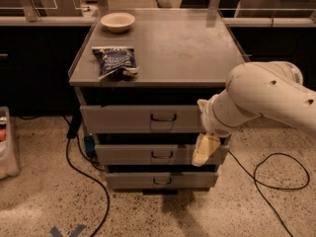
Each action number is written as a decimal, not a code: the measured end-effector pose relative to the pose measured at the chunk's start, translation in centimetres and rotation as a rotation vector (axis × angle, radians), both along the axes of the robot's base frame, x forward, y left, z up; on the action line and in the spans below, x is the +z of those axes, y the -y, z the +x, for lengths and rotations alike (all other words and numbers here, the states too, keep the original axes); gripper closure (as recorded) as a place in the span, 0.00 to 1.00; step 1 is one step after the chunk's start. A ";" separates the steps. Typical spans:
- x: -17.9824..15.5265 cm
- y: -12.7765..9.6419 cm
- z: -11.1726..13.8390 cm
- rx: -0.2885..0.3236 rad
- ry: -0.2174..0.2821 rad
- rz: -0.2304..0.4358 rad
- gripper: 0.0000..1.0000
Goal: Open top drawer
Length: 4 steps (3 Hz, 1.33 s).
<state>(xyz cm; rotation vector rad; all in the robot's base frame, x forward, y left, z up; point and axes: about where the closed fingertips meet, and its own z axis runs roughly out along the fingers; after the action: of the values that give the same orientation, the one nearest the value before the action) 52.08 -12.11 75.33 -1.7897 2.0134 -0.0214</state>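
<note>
The top drawer is the widest grey drawer of the cabinet, with a small dark wire handle at its centre. Its front stands slightly proud of the cabinet top's edge. Two narrower drawers sit below it: the middle drawer and the bottom drawer. My gripper hangs pale yellow from the white arm. It is in front of the right end of the middle drawer, below and to the right of the top drawer's handle, and apart from that handle.
A blue snack bag and a white bowl lie on the grey cabinet top. Black cables run on the speckled floor at left and right. A pale bin stands at far left.
</note>
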 end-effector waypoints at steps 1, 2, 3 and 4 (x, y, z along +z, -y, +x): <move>-0.6 -0.3 1.0 -0.002 0.032 0.036 0.00; -1.6 -1.0 2.2 0.020 0.038 0.097 0.00; -4.0 -3.1 4.8 0.062 0.025 0.134 0.00; -4.0 -3.1 4.8 0.062 0.025 0.134 0.00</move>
<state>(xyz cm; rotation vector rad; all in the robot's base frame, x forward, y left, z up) 56.89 -9.00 71.34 -1.7582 1.8939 0.1070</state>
